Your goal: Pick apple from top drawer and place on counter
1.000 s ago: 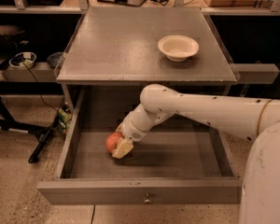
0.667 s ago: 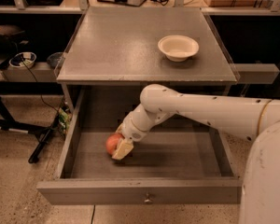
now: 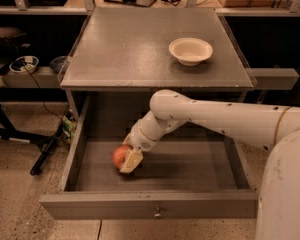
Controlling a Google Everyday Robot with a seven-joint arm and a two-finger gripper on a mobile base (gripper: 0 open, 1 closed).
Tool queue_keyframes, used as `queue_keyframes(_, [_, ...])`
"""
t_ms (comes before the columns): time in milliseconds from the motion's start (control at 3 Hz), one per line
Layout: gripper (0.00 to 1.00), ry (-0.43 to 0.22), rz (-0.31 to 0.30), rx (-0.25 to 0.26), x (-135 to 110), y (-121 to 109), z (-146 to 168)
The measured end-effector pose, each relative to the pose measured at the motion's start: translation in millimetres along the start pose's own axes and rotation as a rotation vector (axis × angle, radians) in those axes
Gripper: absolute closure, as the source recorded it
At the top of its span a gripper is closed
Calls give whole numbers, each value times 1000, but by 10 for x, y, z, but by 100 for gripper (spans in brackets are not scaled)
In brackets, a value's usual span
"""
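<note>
The top drawer point(image 3: 150, 211) is pulled open below the counter point(image 3: 135, 49). The small red-orange apple point(image 3: 119, 155) lies on the drawer floor at the left front. My gripper point(image 3: 125, 160) reaches down into the drawer from the right and is shut on the apple. One pale finger point(image 3: 132, 162) presses against the apple's right side; the other is hidden behind the apple. The apple still rests low in the drawer.
A white bowl point(image 3: 190, 50) stands on the counter at the back right. My white arm point(image 3: 215, 119) crosses over the drawer's right half. Shelves with cables and small dishes stand at the left, and a black stand leg point(image 3: 45, 154) lies on the speckled floor.
</note>
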State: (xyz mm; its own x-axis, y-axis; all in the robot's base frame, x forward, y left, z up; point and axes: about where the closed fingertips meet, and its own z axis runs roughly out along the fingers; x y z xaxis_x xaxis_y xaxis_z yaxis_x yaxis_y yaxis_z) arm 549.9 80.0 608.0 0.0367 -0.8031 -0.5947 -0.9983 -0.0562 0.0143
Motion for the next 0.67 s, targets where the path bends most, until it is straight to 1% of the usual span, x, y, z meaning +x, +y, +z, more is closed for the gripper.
queue_keyframes(333, [100, -26, -31, -6, -95, 15, -75])
queue_keyframes(667, [100, -77, -82, -14, -249, 62, -211])
